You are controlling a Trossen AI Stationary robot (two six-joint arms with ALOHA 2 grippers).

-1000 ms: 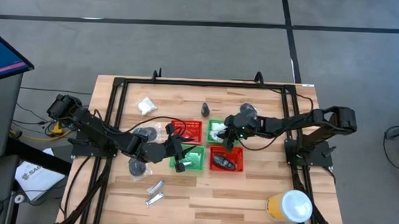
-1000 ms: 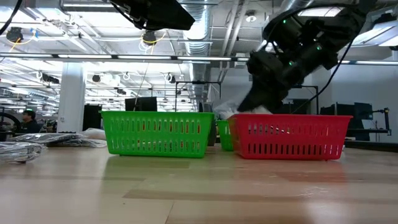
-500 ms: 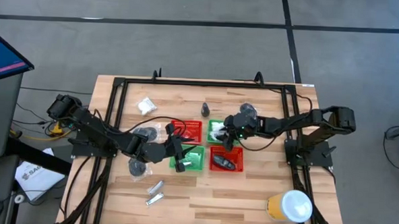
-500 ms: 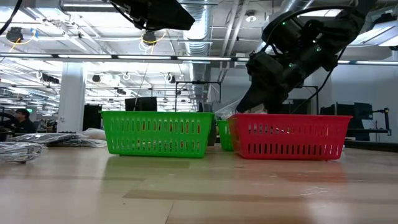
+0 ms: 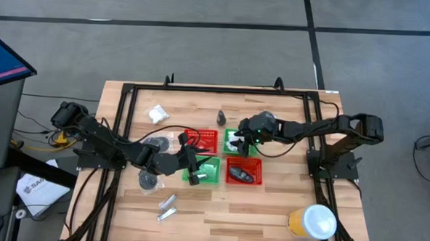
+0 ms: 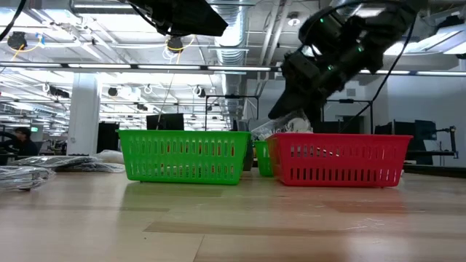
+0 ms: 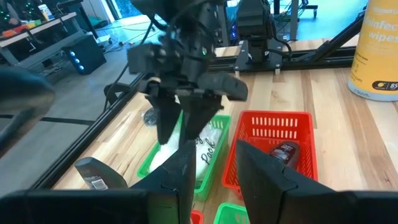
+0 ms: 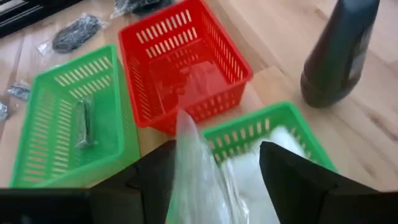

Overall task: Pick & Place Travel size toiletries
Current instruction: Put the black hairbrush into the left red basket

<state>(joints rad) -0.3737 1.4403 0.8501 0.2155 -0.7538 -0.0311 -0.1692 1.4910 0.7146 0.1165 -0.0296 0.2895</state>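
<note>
On the wooden table [image 5: 269,203], right gripper [image 5: 242,140] fingers apart over white packets [image 7: 208,146]; left fingers unclear.

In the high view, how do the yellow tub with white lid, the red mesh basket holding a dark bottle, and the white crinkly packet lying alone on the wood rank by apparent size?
Largest to smallest:
1. Yellow tub with white lid
2. Red mesh basket holding a dark bottle, only slightly smaller than the tub
3. White crinkly packet

Red mesh basket [image 5: 242,172], green mesh basket [image 5: 205,171], white crinkly packet [image 5: 157,113], yellow tub [image 5: 312,221]
</note>
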